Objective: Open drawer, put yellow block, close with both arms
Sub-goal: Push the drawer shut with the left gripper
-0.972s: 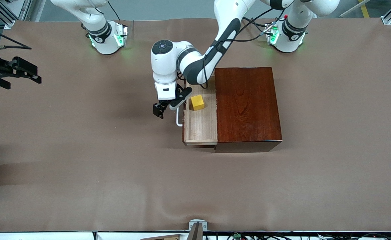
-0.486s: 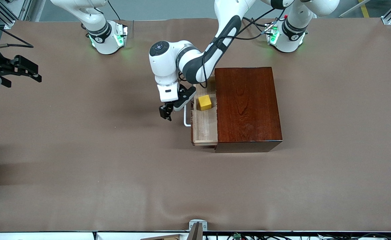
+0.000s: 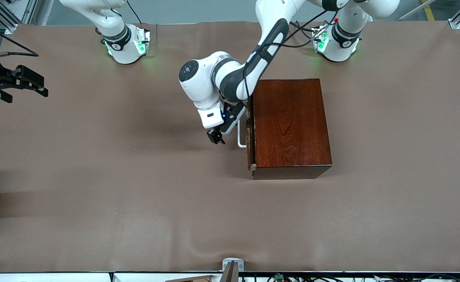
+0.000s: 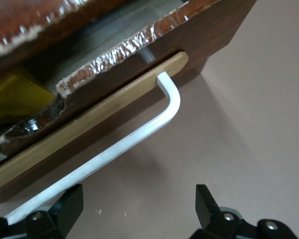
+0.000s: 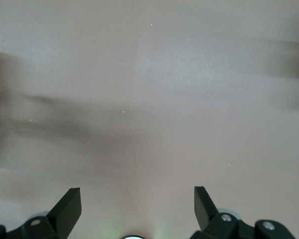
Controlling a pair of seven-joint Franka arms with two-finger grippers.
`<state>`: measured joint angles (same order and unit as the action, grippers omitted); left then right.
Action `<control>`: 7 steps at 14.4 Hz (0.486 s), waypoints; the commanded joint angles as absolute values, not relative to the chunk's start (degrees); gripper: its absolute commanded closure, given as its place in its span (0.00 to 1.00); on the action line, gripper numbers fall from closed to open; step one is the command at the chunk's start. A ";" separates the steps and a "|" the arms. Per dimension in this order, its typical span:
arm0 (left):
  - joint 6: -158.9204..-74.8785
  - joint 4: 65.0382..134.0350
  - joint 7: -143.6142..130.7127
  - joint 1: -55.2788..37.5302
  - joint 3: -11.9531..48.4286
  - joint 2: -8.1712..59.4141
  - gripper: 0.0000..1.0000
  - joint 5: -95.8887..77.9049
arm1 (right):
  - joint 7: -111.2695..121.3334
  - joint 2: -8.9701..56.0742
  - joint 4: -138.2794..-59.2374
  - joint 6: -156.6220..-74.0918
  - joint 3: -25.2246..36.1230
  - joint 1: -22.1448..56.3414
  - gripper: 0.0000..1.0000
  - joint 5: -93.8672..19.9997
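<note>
Tabletop [image 3: 136, 188]: I see broad bare brown cover toward the right arm's end and nearer the front camera.
Wooden box [image 3: 288, 125]: sits toward the left arm's end.
Drawer [image 3: 249, 135]: I see it nearly shut, only a thin strip showing.
Handle [image 3: 239, 137]: white bar, just outside the drawer front.
Left pincer [image 3: 216, 137]: open, one finger touching the handle.
Right pincer [image 3: 32, 87]: open, waiting at the tabletop's edge.
Yellow block [image 4: 15, 97]: inside the drawer, a corner visible through the gap.
</note>
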<state>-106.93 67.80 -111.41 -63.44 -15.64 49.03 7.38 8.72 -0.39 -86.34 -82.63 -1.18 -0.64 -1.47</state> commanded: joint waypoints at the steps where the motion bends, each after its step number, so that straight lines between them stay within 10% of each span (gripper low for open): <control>1: -103.54 69.43 -110.74 -63.46 -16.00 47.73 0.00 9.05 | 9.67 -1.93 -87.45 -83.06 -1.76 -1.05 0.00 -0.88; 7: -103.01 69.52 -111.09 -62.49 -15.91 47.72 0.00 9.05 | 9.58 -1.76 -87.54 -83.06 -1.85 -1.23 0.00 -0.97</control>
